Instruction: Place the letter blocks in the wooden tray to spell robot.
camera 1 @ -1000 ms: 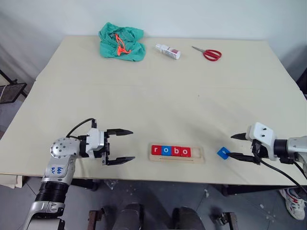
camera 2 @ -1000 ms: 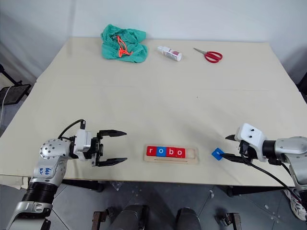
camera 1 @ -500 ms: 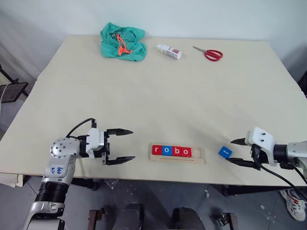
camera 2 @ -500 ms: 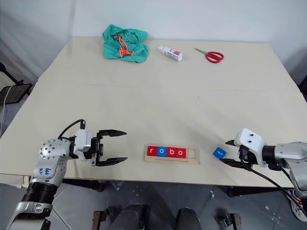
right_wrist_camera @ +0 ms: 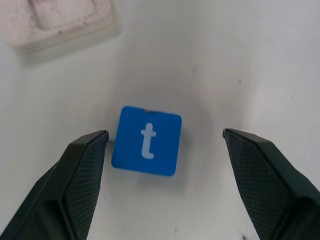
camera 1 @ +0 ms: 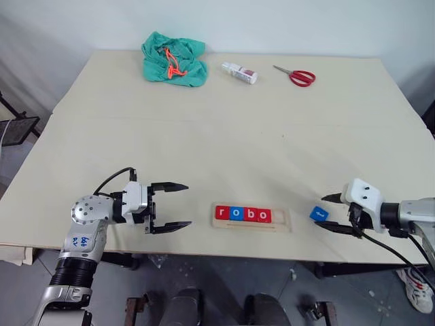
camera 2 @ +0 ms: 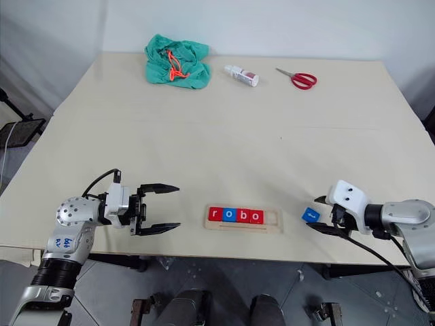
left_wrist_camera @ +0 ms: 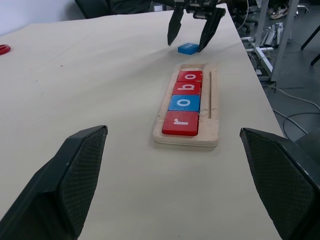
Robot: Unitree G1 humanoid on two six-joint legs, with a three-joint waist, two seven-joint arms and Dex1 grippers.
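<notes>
The wooden tray (camera 1: pixel 283 219) lies near the table's front edge. It holds a red r (left_wrist_camera: pixel 181 123), a blue o (left_wrist_camera: pixel 184 103), a red b (left_wrist_camera: pixel 187 88) and a red o (left_wrist_camera: pixel 190 76), with an empty slot at its right end. A blue t block (right_wrist_camera: pixel 146 140) lies flat on the table just right of the tray. My right gripper (camera 1: pixel 323 212) is open and low over the table, with one finger on each side of the t block and not touching it. Left of the tray, my left gripper (camera 1: pixel 187 204) is open and empty, pointing at the tray.
A crumpled green cloth (camera 1: pixel 172 60), a small white bottle (camera 1: pixel 238 73) and red scissors (camera 1: pixel 294 76) lie along the far edge. The tray and the t block sit close to the table's front edge (camera 1: pixel 224 250).
My right gripper has sunk a little and edged toward the blue t block, so its open fingers now flank it. The left gripper and the blocks in the tray are unmoved.
</notes>
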